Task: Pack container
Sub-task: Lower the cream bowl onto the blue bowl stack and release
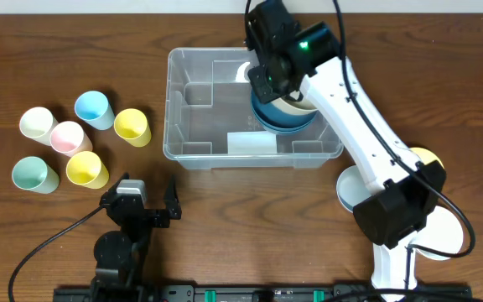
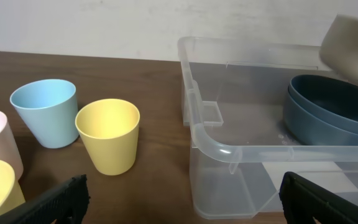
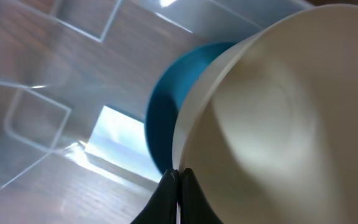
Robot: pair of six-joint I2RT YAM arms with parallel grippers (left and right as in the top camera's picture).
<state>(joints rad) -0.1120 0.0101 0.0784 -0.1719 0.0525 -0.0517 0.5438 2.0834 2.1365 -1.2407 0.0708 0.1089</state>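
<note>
The clear container [image 1: 198, 117] sits mid-table. The right gripper [image 3: 178, 179] pinches a cream bowl [image 3: 278, 118] by its rim, tilting it above blue bowls [image 2: 328, 109] at the container's right end, seemingly to nest it. The left gripper [image 1: 139, 201] rests near-left, jaws open, clear of the cups [image 1: 131, 126].

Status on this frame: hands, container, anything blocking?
Left hand open, near the cups. Right hand shut on cream bowl, over the container, above blue bowls inside. Nothing blocking.
</note>
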